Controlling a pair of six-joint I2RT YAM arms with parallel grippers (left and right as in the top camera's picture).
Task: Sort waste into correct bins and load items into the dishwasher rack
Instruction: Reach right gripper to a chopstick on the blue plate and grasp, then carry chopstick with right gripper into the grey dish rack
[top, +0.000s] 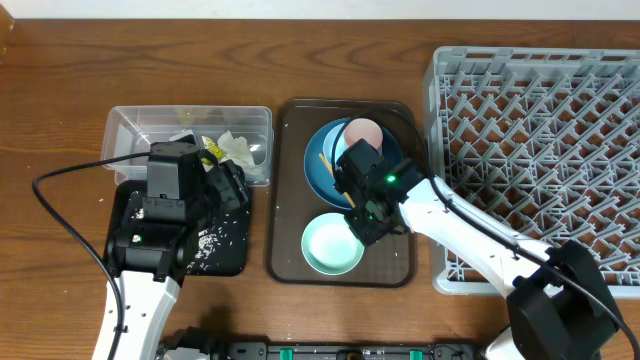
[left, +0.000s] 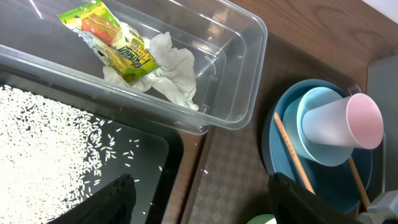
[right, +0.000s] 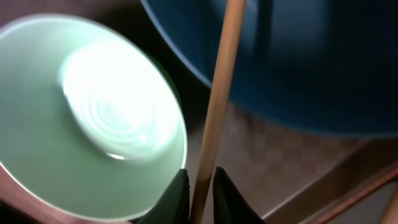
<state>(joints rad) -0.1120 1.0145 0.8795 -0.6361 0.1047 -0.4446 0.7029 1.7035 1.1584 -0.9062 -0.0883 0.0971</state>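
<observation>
1. Right gripper (right: 200, 190) clenched on chopstick (right: 219, 93); green bowl (right: 93, 124) rim just left, blue plate (right: 298, 62) edge ahead-right, narrow brown tray (right: 261, 162) strip between.
2. Left gripper (left: 199, 208) released, jaws wide; black tray (left: 149, 155) edge beneath, tub (left: 249, 93) ahead.

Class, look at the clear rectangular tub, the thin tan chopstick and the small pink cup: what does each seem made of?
The clear rectangular tub: glossy see-through plastic, contents visible through its walls. The thin tan chopstick: probably wood or bamboo, matte, evenly tan. The small pink cup: likely plastic, smooth and opaque; ceramic is possible.
</observation>
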